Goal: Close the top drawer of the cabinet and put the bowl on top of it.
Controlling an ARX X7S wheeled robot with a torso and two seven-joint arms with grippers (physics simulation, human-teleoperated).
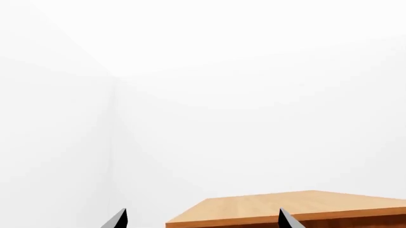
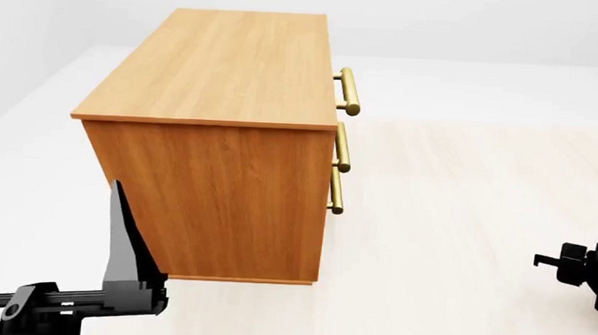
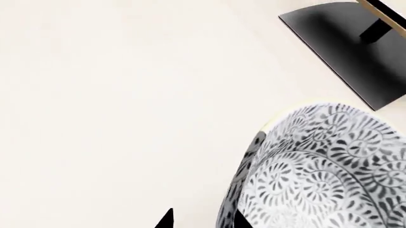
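Drawer (image 2: 340,93) looks flush with the two below, so bowl placement is next. Bowl (image 3: 317,175) sits on the floor (image 3: 114,118) by the right pincer (image 3: 199,221); its spread can't be judged. Advice: straddle the rim, lift clear, then carry to the cabinet (image 2: 218,65) top. Left pincer (image 2: 48,236) is wide, empty, near the cabinet side. Dark stand (image 3: 345,45) sits near the bowl; avoid it.

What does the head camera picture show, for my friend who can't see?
A wooden cabinet stands on a pale floor, its three brass handles along the right side. The left gripper, its fingers apart, is at the bottom left.
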